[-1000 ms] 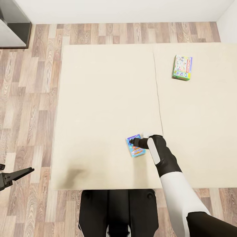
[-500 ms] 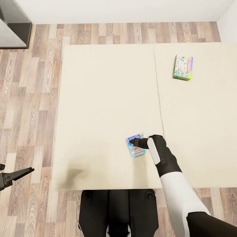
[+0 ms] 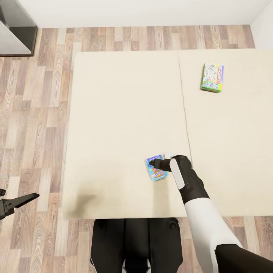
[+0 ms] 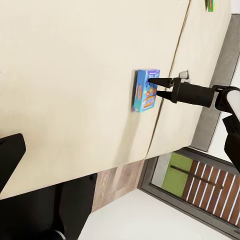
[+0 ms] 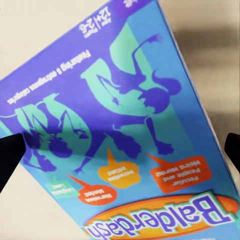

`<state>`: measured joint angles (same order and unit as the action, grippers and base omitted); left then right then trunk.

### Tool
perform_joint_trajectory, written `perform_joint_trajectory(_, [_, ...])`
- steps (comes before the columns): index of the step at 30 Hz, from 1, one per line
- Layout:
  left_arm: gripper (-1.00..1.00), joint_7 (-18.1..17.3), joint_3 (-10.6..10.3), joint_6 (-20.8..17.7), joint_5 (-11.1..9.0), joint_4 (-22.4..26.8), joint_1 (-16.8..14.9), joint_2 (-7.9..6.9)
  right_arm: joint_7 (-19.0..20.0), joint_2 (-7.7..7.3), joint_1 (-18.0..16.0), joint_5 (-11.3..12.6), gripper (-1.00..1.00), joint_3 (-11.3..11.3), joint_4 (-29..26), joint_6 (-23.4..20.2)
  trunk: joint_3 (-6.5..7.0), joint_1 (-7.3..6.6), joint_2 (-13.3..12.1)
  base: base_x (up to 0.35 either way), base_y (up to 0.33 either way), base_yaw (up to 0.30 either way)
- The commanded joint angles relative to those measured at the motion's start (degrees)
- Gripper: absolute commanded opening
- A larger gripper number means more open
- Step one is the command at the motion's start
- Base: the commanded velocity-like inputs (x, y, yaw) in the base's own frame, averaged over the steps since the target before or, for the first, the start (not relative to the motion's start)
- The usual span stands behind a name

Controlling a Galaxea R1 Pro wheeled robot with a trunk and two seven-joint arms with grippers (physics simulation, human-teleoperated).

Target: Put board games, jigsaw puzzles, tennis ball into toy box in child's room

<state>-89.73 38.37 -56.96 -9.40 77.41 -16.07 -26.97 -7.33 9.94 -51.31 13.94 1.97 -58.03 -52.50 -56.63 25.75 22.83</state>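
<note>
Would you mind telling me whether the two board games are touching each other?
No: the blue Balderdash box is held in the right hand near the bed's front edge, while the green-edged game box lies apart, far across the mattress.

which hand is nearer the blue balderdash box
Right. The right hand is gripping the blue Balderdash box, fingers straddling it. The left hand hangs over the wood floor, off the bed's edge, well away from the box.

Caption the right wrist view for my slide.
Right hand gripping the blue-purple Balderdash board game above the beige bed.
</note>
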Motion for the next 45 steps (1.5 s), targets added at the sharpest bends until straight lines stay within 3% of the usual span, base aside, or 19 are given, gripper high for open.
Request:
perform_joint_trajectory(1, [1.00, -0.27, 0.02, -0.61, 0.08, -0.01, -0.02, -0.02, -0.52, 0.05, -0.02, 0.65, 1.00, 0.11, -0.08, -0.21, -0.06, 0.04, 0.09, 0.000, 0.113, 0.000])
perform_joint_trajectory(45, [1.00, -0.27, 0.03, -0.61, 0.08, 0.00, -0.02, -0.02, -0.50, 0.05, -0.03, 0.66, 1.00, 0.13, -0.14, -0.23, -0.06, 0.04, 0.09, 0.000, 0.057, 0.000])
